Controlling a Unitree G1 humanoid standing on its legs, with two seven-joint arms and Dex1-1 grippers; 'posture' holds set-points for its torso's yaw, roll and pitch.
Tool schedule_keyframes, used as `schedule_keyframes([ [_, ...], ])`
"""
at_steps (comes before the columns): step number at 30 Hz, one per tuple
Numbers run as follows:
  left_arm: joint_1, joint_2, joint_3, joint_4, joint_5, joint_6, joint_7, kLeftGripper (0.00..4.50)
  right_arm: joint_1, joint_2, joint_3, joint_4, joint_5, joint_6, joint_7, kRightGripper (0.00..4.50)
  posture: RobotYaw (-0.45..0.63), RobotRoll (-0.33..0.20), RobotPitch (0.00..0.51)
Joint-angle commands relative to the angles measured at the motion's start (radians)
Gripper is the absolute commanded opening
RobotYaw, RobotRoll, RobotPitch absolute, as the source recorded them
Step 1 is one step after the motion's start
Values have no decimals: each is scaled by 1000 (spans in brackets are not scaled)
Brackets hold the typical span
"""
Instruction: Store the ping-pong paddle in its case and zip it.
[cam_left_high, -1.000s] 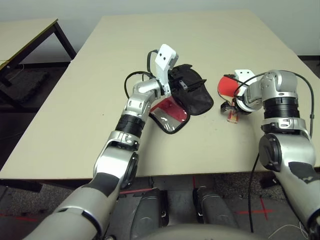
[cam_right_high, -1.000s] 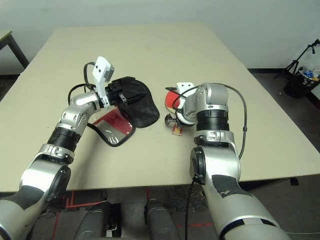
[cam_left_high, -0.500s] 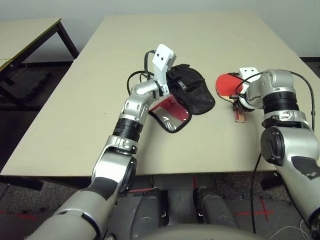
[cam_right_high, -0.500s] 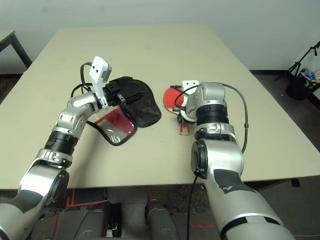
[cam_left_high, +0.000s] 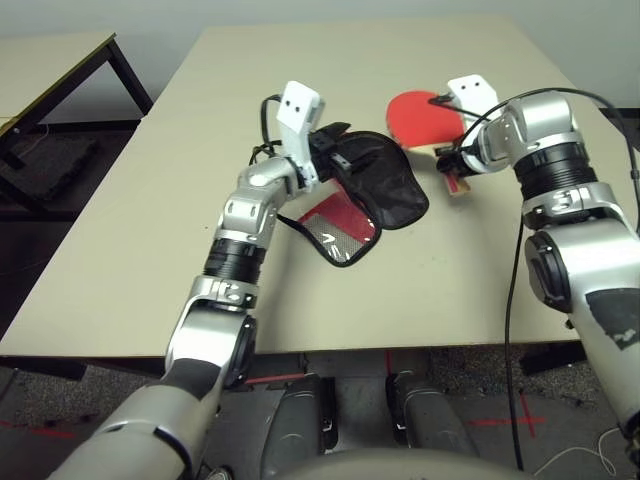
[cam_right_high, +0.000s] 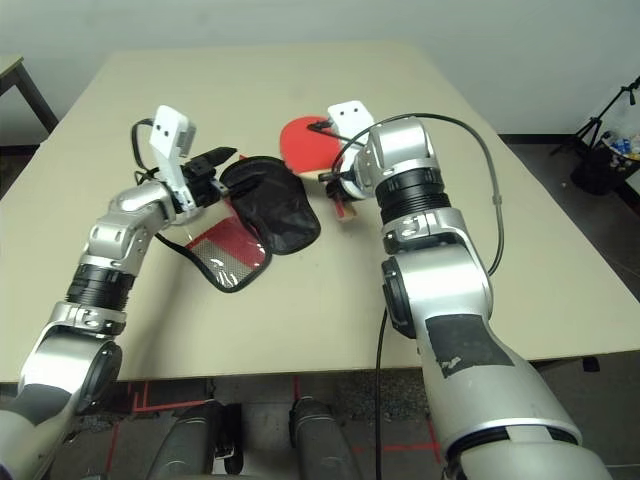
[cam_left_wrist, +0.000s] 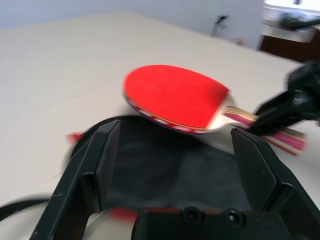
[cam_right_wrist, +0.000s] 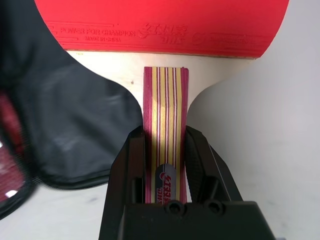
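Beige and smooth, the worktop (cam_left_high: 150, 200) carries both task things near its middle. Right end effector (cam_right_wrist: 165, 150) is clamped on the striped wooden handle of the ping-pong paddle (cam_left_high: 420, 117), whose round red rubber face is held above the worktop, just beyond the case (cam_left_high: 380, 190). Left end effector (cam_left_wrist: 175, 165) has its two black fingers spread wide, hovering at the rim of the case with nothing between them. That case is a soft paddle-shaped cover lying open flat, its black fabric lining up, a red panel with clear plastic at its near end.
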Motion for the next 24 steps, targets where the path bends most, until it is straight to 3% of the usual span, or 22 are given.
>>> schedule_keyframes([
  [1, 51, 50, 30, -71, -18, 69, 17, 4500, 3, 30, 31, -16, -8, -18, 29, 1092, 34, 0, 89],
  [8, 91, 80, 64, -150, -42, 123, 64, 4500, -12, 97, 63, 101, -47, -141, 55, 1092, 103, 0, 93],
  [24, 145, 87, 82, -261, -89, 182, 136, 4500, -60, 140, -14, 380, -111, -396, 2, 1092, 159, 0, 102],
])
